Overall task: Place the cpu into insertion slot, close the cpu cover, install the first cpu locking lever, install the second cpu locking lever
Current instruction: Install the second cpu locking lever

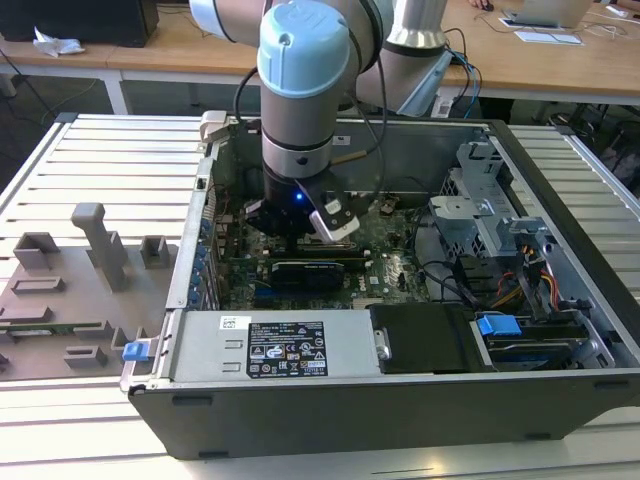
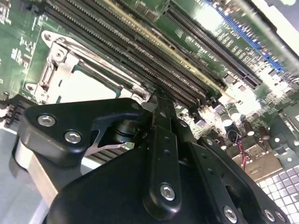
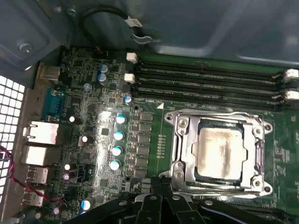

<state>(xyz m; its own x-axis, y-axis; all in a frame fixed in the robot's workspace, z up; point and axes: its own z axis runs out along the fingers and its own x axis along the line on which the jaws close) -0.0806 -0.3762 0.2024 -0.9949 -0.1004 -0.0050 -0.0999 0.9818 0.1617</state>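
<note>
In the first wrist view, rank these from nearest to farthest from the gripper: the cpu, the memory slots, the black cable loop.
1. The cpu, seated in its socket just beyond the gripper.
2. The memory slots, past the socket.
3. The black cable loop, on the case wall, farthest.

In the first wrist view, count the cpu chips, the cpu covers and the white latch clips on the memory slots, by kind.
cpu: 1
cpu cover: 1
white latch clips: 4
Total: 6
</note>
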